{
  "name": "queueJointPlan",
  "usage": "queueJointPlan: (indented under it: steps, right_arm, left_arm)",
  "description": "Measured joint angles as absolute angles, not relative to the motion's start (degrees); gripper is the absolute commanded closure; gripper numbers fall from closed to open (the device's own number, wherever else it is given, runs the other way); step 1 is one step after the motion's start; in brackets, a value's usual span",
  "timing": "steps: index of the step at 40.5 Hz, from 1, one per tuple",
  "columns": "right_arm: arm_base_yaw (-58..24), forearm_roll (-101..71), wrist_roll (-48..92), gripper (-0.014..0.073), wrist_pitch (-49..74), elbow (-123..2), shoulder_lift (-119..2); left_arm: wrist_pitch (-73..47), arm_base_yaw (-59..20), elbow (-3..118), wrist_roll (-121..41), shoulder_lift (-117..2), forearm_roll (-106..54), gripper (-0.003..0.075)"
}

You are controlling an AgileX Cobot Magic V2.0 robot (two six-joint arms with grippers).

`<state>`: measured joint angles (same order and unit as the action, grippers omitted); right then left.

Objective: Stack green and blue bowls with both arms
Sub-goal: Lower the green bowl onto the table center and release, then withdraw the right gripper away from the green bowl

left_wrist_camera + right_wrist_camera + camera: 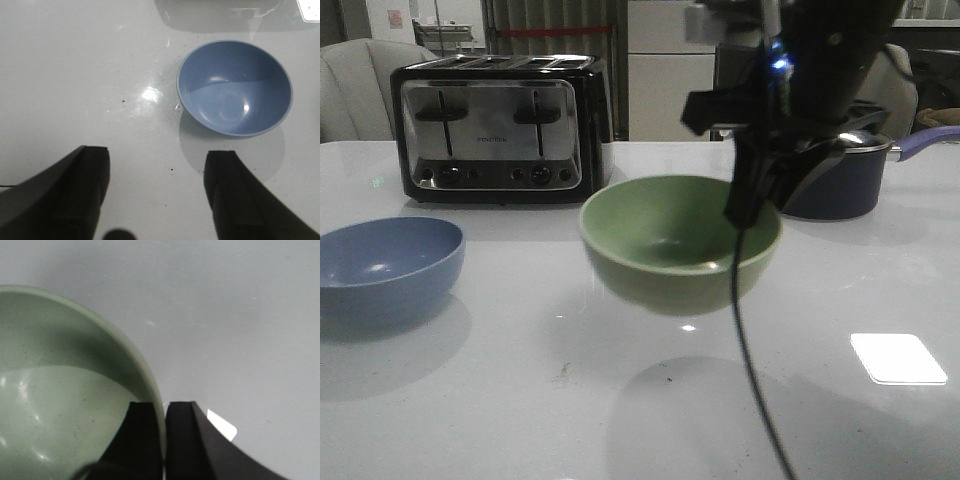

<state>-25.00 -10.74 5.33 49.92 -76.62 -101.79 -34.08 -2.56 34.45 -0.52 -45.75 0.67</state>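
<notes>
The pale green bowl (pixel 678 240) hangs above the table's middle, its shadow on the table below it. My right gripper (pixel 752 205) is shut on its right rim; in the right wrist view one finger is inside the green bowl (pixel 60 405) and one outside, with my right gripper (pixel 164 412) clamping the wall. The dusty blue bowl (pixel 385 268) rests on the table at the left. In the left wrist view the blue bowl (pixel 234 88) lies ahead of my left gripper (pixel 157 160), which is open, empty and above bare table. The left arm is out of the front view.
A black and chrome toaster (pixel 502 125) stands at the back left. A dark saucepan (pixel 840 175) with a purple-blue handle sits at the back right, behind the right arm. A black cable (pixel 750 360) hangs from the right arm across the front.
</notes>
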Motion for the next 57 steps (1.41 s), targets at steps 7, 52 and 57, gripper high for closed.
queueJointPlan:
  steps: [7, 52, 57]
  right_arm:
    - [-27.8, -10.8, 5.3, 0.0503, 49.2, -76.6, -106.7]
    - [-27.8, -10.6, 12.2, 0.0127, 34.8, -42.4, -56.2]
    - [-27.8, -10.6, 12.2, 0.0127, 35.6, -38.6, -52.5]
  left_arm:
    - [-34.1, -2.6, 34.5, -0.5, -45.8, 0.7, 0.0245]
    - [-33.0, -2.6, 34.5, -0.5, -45.8, 0.7, 0.0245]
    - [-31.6, -2.6, 34.5, -0.5, -45.8, 0.7, 0.0245]
